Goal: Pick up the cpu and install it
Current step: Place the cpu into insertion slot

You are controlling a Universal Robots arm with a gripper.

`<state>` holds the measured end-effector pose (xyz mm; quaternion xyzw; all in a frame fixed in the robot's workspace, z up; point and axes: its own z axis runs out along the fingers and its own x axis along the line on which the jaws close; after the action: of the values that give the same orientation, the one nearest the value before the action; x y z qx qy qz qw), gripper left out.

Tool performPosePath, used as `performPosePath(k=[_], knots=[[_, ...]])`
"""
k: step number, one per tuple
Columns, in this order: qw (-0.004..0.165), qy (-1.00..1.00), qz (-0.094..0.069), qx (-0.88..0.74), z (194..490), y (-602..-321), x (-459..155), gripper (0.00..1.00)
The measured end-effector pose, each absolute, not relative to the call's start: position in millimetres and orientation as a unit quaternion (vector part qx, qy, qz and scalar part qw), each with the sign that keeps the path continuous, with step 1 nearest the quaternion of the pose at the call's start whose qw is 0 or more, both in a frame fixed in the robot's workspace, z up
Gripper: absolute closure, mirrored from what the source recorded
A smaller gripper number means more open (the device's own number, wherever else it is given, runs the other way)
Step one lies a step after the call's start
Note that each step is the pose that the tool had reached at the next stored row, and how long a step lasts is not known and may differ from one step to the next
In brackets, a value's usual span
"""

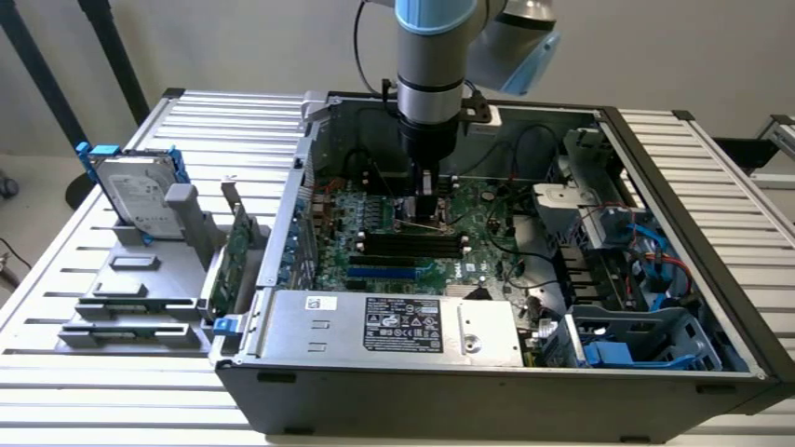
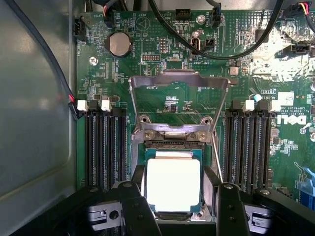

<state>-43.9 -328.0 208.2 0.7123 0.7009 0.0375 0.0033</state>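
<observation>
The cpu (image 2: 173, 183), a small square chip with a bright silvery top, sits over the open socket (image 2: 172, 142) of the green motherboard (image 2: 162, 69). The socket's metal load plate (image 2: 178, 81) is flipped up behind it. My gripper (image 2: 174, 192) straddles the chip, and the black fingers (image 2: 139, 183) press against its two opposite edges. I cannot tell whether the chip is fully seated in the socket. In the exterior view, the gripper (image 1: 426, 212) reaches straight down into the computer case onto the motherboard (image 1: 410, 233).
Black memory slots (image 2: 104, 147) flank the socket on both sides, and black cables (image 2: 216, 49) arc above it. The case's walls (image 1: 298, 186) ring the arm. A power supply (image 1: 397, 326) fills the near side. A hard drive with blue rails (image 1: 130, 191) and green cards (image 1: 230, 265) stand outside on the exterior view's left.
</observation>
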Motion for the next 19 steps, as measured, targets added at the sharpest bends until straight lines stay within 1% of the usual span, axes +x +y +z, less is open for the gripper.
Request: performPosePath(k=[9, 19], knots=[[0.003, 0.701, 0.036, 0.712, 204.5, -328.0, -42.7, 0.45], [0.007, 0.701, 0.031, 0.712, 202.9, -328.0, -42.4, 0.45]])
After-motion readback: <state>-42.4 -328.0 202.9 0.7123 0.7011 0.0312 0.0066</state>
